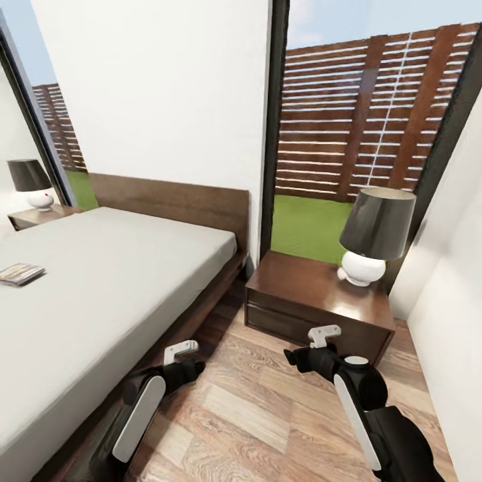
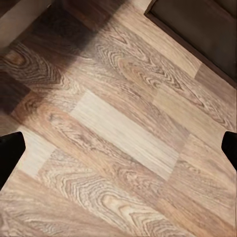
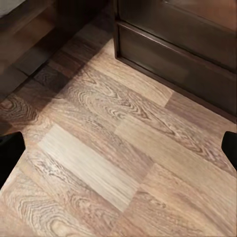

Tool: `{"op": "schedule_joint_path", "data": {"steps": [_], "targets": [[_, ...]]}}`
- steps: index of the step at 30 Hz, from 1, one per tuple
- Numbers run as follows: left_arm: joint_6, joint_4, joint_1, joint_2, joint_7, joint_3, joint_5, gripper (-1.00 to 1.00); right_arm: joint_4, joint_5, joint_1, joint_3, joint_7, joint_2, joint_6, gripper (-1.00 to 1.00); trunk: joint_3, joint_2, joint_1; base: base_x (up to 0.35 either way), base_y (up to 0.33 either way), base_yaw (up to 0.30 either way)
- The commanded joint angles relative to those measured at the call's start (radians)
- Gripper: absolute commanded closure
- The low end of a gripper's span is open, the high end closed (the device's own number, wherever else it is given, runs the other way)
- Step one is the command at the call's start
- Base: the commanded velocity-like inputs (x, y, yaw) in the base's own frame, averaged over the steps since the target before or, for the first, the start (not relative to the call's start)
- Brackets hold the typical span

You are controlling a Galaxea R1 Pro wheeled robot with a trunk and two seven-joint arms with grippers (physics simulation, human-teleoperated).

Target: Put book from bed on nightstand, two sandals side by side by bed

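Wood-plank floor (image 1: 268, 415) lies under both empty pincers, left (image 2: 118, 148) and right (image 3: 118, 148) each spread apart, while the book (image 1: 21, 273) waits on the bed (image 1: 100, 294) at nine o'clock, so fetching it seemingly comes first, then the nightstand (image 1: 301, 288) at one o'clock.

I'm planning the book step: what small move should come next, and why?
Probably turn left toward the book: it lies on the bed at the view's far left, away from both arms, while the left gripper and right gripper hang open over bare floor.
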Motion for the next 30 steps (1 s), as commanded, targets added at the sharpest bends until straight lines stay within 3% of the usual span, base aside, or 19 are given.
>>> {"op": "schedule_joint_path", "data": {"steps": [1, 8, 9, 15, 18, 22, 30], "targets": [[0.002, -0.001, -0.001, 0.000, 0.010, -0.001, 0.010, -1.00, -0.001, -0.005, -0.003, 0.001, 0.005, -0.001, 0.004, -1.00, -0.001, 0.000, 0.000, 0.292, -0.001, 0.274], [0.054, -0.075, -0.056, -0.008, 0.014, 0.001, 0.011, -1.00, -0.001, -0.004, -0.021, 0.000, 0.053, -0.002, 0.005, -1.00, -0.001, 0.000, 0.000, 0.179, -0.001, 0.279], [0.095, -0.107, -0.093, -0.025, 0.026, 0.001, 0.010, -1.00, -0.001, -0.004, -0.039, -0.001, 0.082, -0.007, 0.005, -1.00, -0.001, 0.000, 0.000, 0.052, 0.000, 0.283], [0.166, -0.145, -0.144, -0.056, 0.073, 0.002, 0.008, -1.00, -0.001, -0.004, -0.063, -0.014, 0.102, -0.022, 0.004, -1.00, -0.001, 0.000, 0.000, 0.033, 0.000, 0.283], [0.207, -0.174, -0.181, -0.080, 0.134, 0.000, 0.010, -1.00, -0.001, -0.004, -0.088, -0.033, 0.111, -0.038, 0.004, -1.00, -0.001, 0.000, 0.000, 0.013, 0.000, 0.284], [0.221, -0.188, -0.195, -0.093, 0.161, -0.001, 0.011, -1.00, -0.001, -0.004, -0.117, -0.049, 0.114, -0.048, 0.004, -1.00, -0.001, 0.000, 0.000, 0.006, 0.000, 0.284], [0.235, -0.214, -0.207, -0.125, 0.185, -0.004, 0.011, -1.00, -0.001, -0.004, -0.146, -0.097, 0.117, -0.062, 0.005, -1.00, 0.024, 0.056, -0.030, 0.002, 0.000, 0.230]]}}
